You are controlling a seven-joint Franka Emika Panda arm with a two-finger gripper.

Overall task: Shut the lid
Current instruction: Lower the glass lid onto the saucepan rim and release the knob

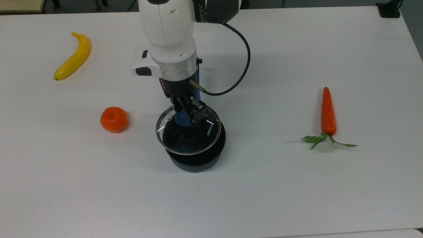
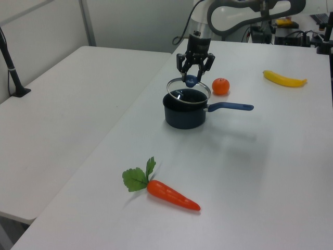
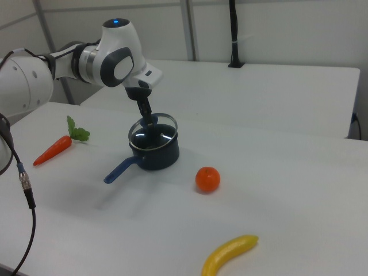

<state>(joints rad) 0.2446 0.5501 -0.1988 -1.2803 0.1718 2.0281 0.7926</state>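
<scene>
Top view: 1 white table (image 1: 297, 198), 1 arm, and 1 gripper (image 1: 187, 113) clenched on the blue knob (image 1: 182, 119) of the lid (image 1: 188, 130). Lid hangs just above the black saucepan (image 1: 195, 158), off-centre toward 10 o'clock, so the pan's rim peeks out at 4–6 o'clock. "KONKA" printed on the glass near 3 o'clock. Pan's blue handle (image 1: 197, 89) runs to 12 o'clock, mostly behind the wrist. Around the pan: 1 orange (image 1: 113, 119) at 9 o'clock, near; 1 banana (image 1: 72, 57) at 10 o'clock, well apart; 1 carrot (image 1: 328, 112) w/ green leaves at 3 o'clock, well apart. 1 black cable (image 1: 238, 66) loops off the wrist.

Left view: gripper (image 2: 191, 78) comes straight down, fingers pinching the knob. Lid (image 2: 179, 95) sits tilted over the saucepan (image 2: 183, 115), not seated. Handle (image 2: 231, 107) sticks out to 3 o'clock. From the pan: 1 orange (image 2: 220, 86) at 2 o'clock, 1 banana (image 2: 284, 79) further at 2 o'clock, 1 carrot (image 2: 171, 195) at 6 o'clock.

Right view: gripper (image 3: 147, 119) on the knob, lid (image 3: 164, 133) above the saucepan (image 3: 158, 155) opening. Handle (image 3: 119, 170) points to 8 o'clock. From the pan: 1 carrot (image 3: 53, 149) at 9 o'clock, 1 orange (image 3: 207, 179) at 4 o'clock, 1 banana (image 3: 229, 254) at 5 o'clock, well apart. A 2nd cable (image 3: 23, 190) hangs at the right view's left edge.
</scene>
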